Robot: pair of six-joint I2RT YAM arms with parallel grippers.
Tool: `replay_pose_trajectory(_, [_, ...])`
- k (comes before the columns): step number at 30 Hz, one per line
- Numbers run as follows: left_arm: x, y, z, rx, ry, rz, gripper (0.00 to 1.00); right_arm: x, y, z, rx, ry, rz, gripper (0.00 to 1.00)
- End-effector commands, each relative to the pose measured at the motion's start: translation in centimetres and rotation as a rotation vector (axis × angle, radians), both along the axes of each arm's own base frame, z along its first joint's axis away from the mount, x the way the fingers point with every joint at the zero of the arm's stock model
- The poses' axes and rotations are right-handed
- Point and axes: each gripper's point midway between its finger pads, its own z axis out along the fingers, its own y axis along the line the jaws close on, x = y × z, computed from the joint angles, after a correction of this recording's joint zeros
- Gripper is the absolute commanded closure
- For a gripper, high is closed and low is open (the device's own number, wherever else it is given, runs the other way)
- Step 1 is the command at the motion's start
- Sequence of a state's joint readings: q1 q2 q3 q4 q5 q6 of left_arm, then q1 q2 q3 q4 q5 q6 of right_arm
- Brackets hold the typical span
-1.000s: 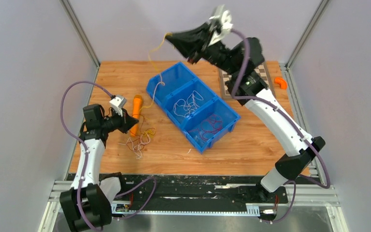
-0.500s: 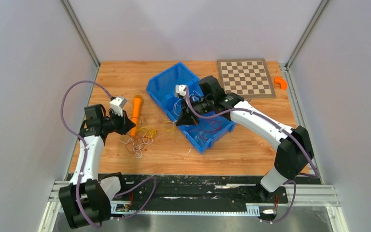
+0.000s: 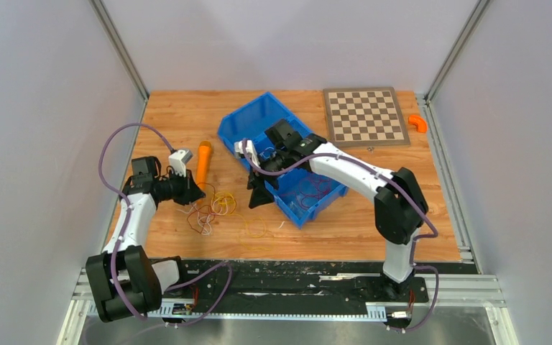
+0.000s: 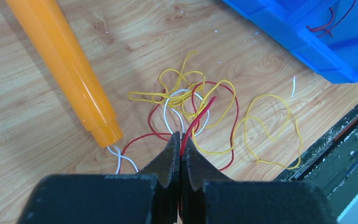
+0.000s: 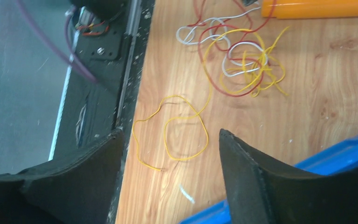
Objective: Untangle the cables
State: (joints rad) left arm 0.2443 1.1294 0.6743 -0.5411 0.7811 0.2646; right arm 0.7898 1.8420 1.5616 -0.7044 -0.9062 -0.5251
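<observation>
The cables [image 3: 212, 208] are a loose tangle of red, yellow and white wires on the wooden table, left of the blue bin [image 3: 259, 121]. My left gripper [image 3: 190, 192] is at the tangle's left side. In the left wrist view that gripper [image 4: 181, 140] is shut on a red cable [image 4: 200, 116] rising from the tangle [image 4: 191, 100]. One yellow cable [image 3: 255, 228] trails out of the tangle in loops toward the table's front edge. My right gripper [image 3: 259, 195] hangs open just above those loops [image 5: 177, 135], with nothing between its fingers [image 5: 170, 135].
An orange cylinder [image 3: 203, 162] lies behind the tangle. The blue bin holds more wires [image 3: 309, 192] in its near compartments. A chessboard [image 3: 365, 116] and a small orange piece [image 3: 418, 123] sit at the back right. The table's black front rail [image 5: 121, 70] runs beside the yellow loops.
The right arm came down from high behind the bin with a yellow cable, crossed the bin to its front left and opened. The yellow cable now lies on the table.
</observation>
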Motion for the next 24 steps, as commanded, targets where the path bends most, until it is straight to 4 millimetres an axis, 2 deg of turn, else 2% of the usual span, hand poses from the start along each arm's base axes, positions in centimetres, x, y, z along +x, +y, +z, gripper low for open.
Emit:
replay_pose_trajectory(1, [0.4, -0.2, 0.5, -0.007, -0.024, -0.024, 1.00, 2.4, 4.7, -0.2, 0.071, -0.016, -0.069, 0.34])
replay_pose_trajectory(6, [0.5, -0.1, 0.6, -0.007, -0.020, -0.019, 1.00, 1.2, 7.7, -2.1, 0.066, 0.007, -0.028, 0.50])
replay_pose_trajectory(10, [0.5, 0.0, 0.3, -0.002, -0.009, -0.016, 1.00, 0.4, 9.0, -4.8, 0.031, 0.026, -0.012, 0.62])
replay_pose_trajectory(13, [0.2, 0.0, -0.1, 0.005, -0.001, -0.026, 1.00, 1.0, 9.9, -5.7, 0.017, 0.043, -0.050, 0.63])
replay_pose_trajectory(19, [0.1, -0.2, -0.2, -0.011, 0.000, -0.032, 1.00, 3.0, 11.9, -6.2, 0.035, 0.100, -0.208, 0.72])
replay_pose_trajectory(24, [0.4, -0.2, -0.1, -0.016, 0.004, -0.032, 1.00, 3.6, 12.9, -7.2, 0.023, 0.187, -0.318, 0.69])
